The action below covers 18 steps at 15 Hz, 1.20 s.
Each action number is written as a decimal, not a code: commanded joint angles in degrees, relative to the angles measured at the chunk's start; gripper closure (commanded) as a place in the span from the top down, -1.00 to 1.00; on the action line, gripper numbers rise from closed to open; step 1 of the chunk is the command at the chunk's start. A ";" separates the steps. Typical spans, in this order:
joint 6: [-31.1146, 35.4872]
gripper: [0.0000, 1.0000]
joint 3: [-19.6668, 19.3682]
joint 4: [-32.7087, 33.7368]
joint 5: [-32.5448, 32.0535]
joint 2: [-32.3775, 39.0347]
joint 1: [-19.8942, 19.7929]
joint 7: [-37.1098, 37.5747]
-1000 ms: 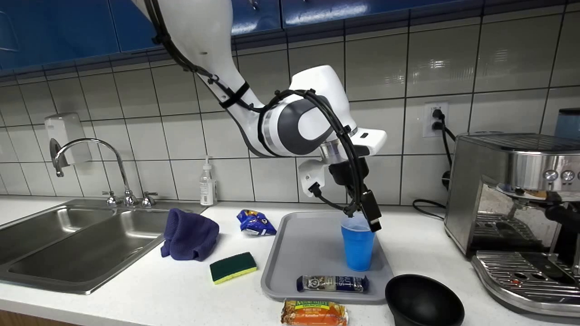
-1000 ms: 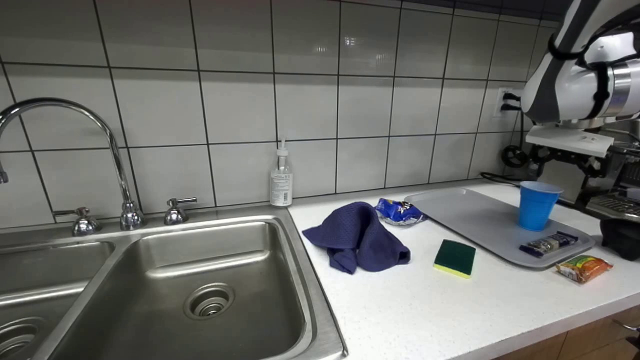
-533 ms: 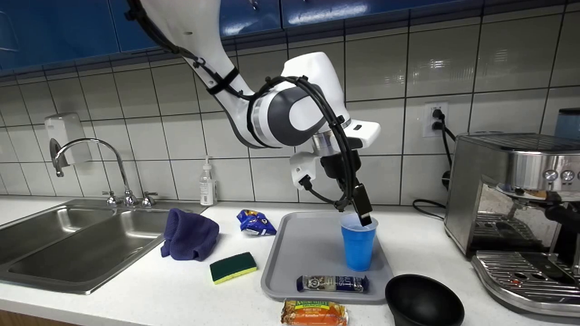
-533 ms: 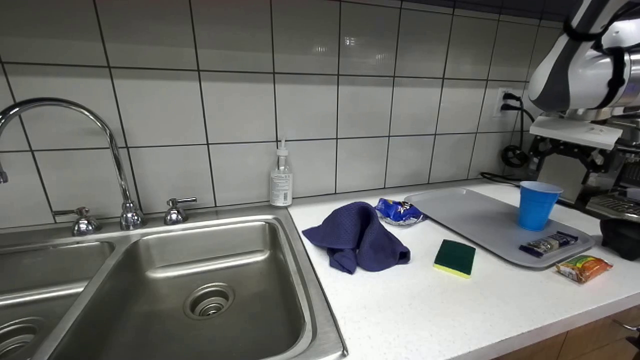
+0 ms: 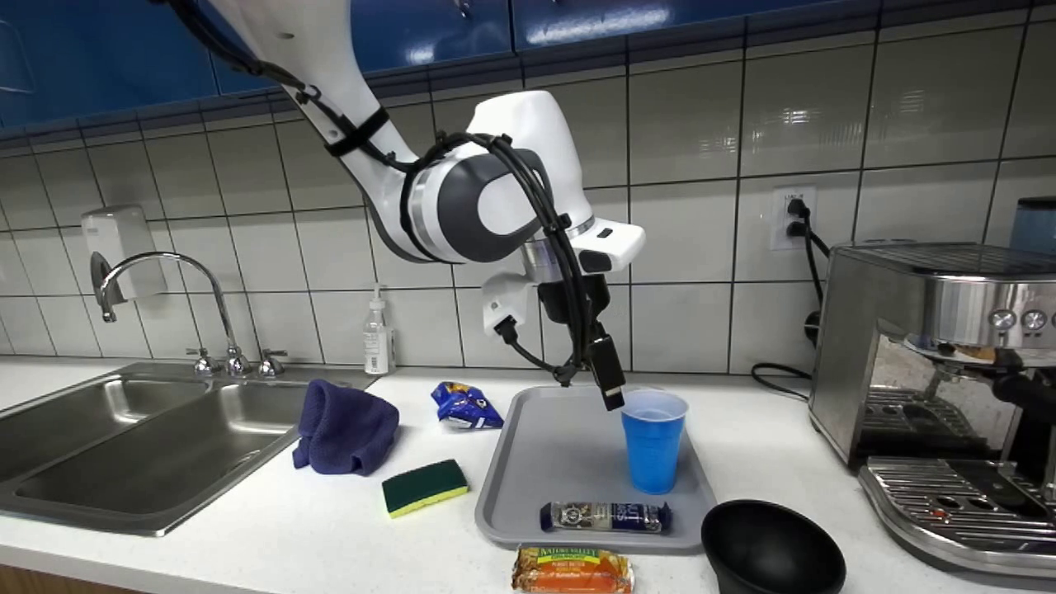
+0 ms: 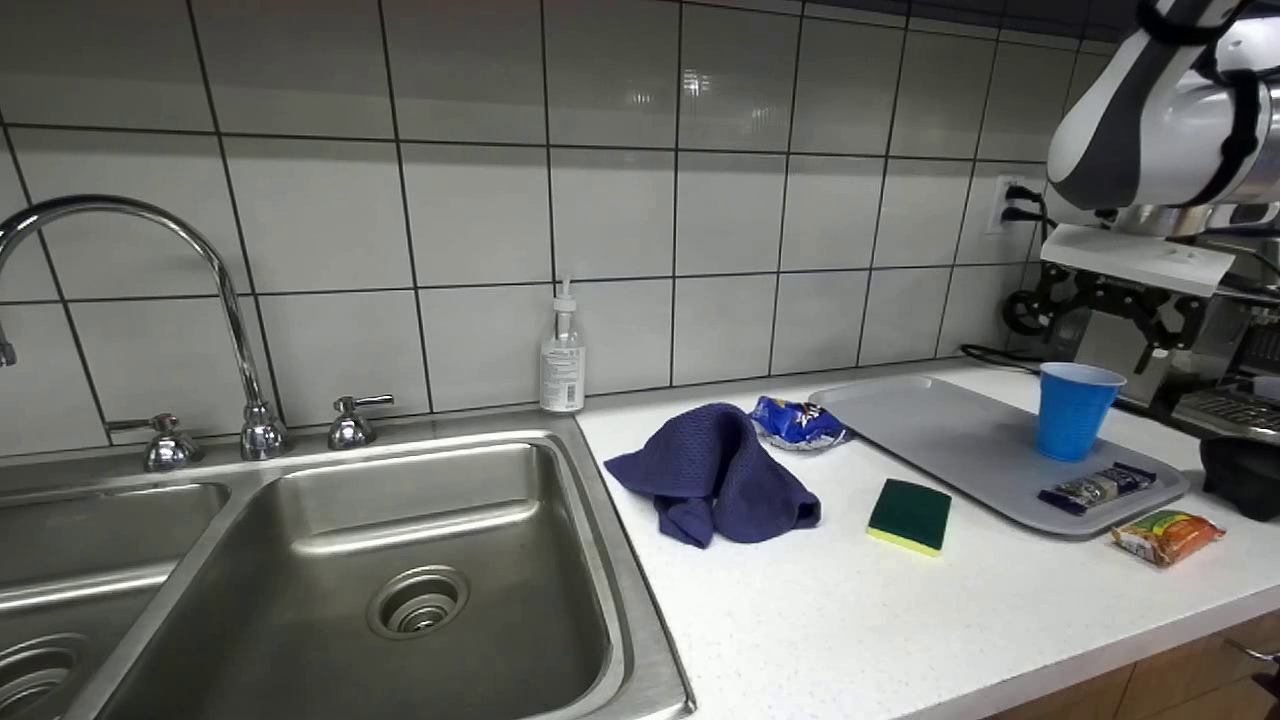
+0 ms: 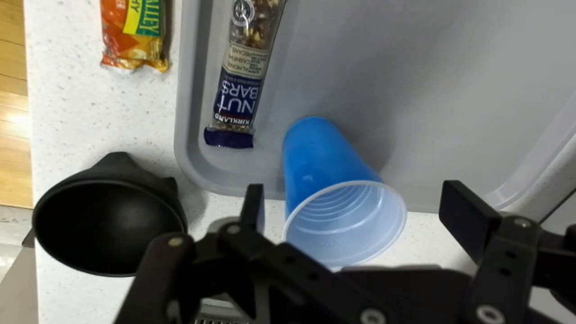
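Blue cup (image 5: 653,445) near edge of grey tray (image 5: 561,445), jaws spread wide (clearance uncertain)

tiled wall (image 6: 610,210): dim upward, glare spots | cabinets (image 5: 598,26): glare | tray (image 7: 405,90): soft shadow

Blue cup (image 5: 652,454), upright on gray tray (image 5: 553,462)

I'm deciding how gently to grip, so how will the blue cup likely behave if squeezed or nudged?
The blue cup may flex if squeezed, as its rim looks thin. It is probably light: it looks like plastic, and the wrist view shows nothing inside. A nudge near the top could tip it, since it is tall and narrows downward.
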 commanded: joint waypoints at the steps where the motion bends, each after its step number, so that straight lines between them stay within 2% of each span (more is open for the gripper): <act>1: -0.19 1.00 -1.84 -3.97 -2.61 -4.69 3.69 2.46; 18: 1.68 1.00 -0.56 -10.32 -4.01 -10.44 15.72 2.25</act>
